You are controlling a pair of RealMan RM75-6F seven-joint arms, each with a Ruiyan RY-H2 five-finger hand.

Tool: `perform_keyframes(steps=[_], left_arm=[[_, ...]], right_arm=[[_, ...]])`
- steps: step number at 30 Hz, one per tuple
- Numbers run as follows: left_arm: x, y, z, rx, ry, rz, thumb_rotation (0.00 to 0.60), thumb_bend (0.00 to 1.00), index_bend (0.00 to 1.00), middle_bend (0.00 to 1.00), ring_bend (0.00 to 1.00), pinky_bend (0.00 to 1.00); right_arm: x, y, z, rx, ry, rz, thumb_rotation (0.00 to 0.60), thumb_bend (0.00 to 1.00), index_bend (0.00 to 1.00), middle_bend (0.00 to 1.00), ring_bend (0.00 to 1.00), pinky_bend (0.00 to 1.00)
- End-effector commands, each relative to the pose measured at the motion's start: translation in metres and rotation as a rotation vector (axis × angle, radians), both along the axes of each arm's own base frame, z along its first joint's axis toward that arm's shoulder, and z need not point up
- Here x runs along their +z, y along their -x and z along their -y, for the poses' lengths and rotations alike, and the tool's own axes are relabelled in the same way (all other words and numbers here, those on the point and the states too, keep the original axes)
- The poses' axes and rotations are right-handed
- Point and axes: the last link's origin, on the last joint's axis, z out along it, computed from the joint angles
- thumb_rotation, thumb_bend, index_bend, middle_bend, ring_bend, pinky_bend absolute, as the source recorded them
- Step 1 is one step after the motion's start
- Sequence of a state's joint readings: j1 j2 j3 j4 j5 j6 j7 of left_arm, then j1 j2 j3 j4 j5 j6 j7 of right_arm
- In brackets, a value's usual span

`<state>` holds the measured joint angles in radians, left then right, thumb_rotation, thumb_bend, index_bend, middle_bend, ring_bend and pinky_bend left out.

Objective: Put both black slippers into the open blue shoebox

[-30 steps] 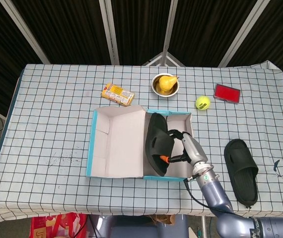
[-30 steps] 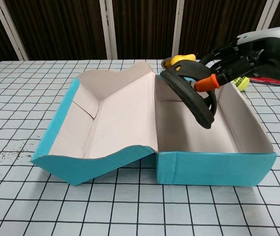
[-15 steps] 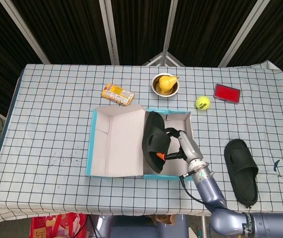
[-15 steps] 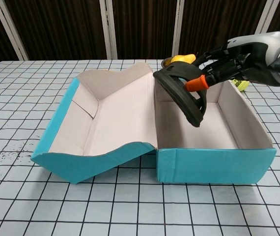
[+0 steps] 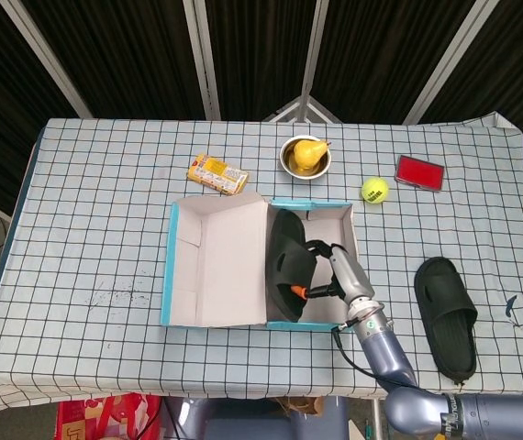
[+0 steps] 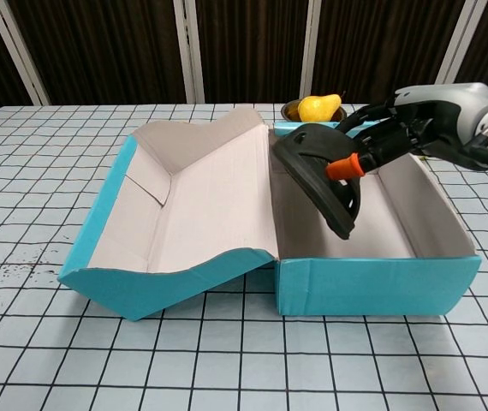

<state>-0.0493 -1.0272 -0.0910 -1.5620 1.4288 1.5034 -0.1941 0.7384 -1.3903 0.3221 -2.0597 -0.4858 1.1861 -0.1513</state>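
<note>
One black slipper [image 6: 317, 171] is tilted on edge inside the blue shoebox [image 6: 372, 288], toe end low toward the box floor, heel end up near the far wall. It sits in the left part of the box compartment, close to the fold where the lid [image 6: 201, 205] hinges open to the left. Cannot tell whether its lower tip touches the cardboard floor.

The right hand [image 6: 381, 141] grips this slipper by its strap; dark fingers are wrapped over the upper, and an orange fingertip [image 6: 344, 166] presses on the slipper's side. From the head view the same hand [image 5: 330, 275] reaches in over the near right corner of the box, its silver forearm [image 5: 376, 339] running off toward the table's near edge.

Second black slipper [image 5: 446, 316] lies flat on the checked tablecloth [image 5: 96, 229], sole down, well apart from the box on its right, near the front edge.

Left hand: only its orange fingertip seen, at the head view's left edge.

Behind the box: a bowl [image 5: 305, 157] holding a yellow pear [image 6: 319, 107], just past the box's far wall. A tennis ball [image 5: 374, 190] sits right of the bowl, and a red flat case [image 5: 419, 171] further right. A yellow snack packet [image 5: 217, 173] lies left of the bowl, beyond the open lid.
</note>
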Motion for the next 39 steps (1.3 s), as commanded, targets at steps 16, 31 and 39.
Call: perform_keyframes(steps=[16,31,39], left_arm=[[-0.003,-0.002,0.0,-0.002,0.006,-0.008,0.6,0.38,0.01,0.0,0.0,0.07],[-0.002,-0.001,0.0,-0.003,0.004,-0.006,0.6,0.38,0.01,0.0,0.0,0.07],[-0.002,-0.002,0.0,-0.004,0.005,-0.007,0.6,0.38,0.01,0.0,0.0,0.07]], right_arm=[[-0.01,0.013,-0.005,-0.022,0.011,-0.01,0.6,0.36,0.48,0.52,0.2,0.0],[-0.021,0.017,-0.002,-0.049,0.015,-0.023,0.6,0.36,0.48,0.52,0.2,0.0],[-0.029,0.023,-0.006,-0.036,0.011,-0.049,0.6,0.36,0.48,0.52,0.2,0.0]])
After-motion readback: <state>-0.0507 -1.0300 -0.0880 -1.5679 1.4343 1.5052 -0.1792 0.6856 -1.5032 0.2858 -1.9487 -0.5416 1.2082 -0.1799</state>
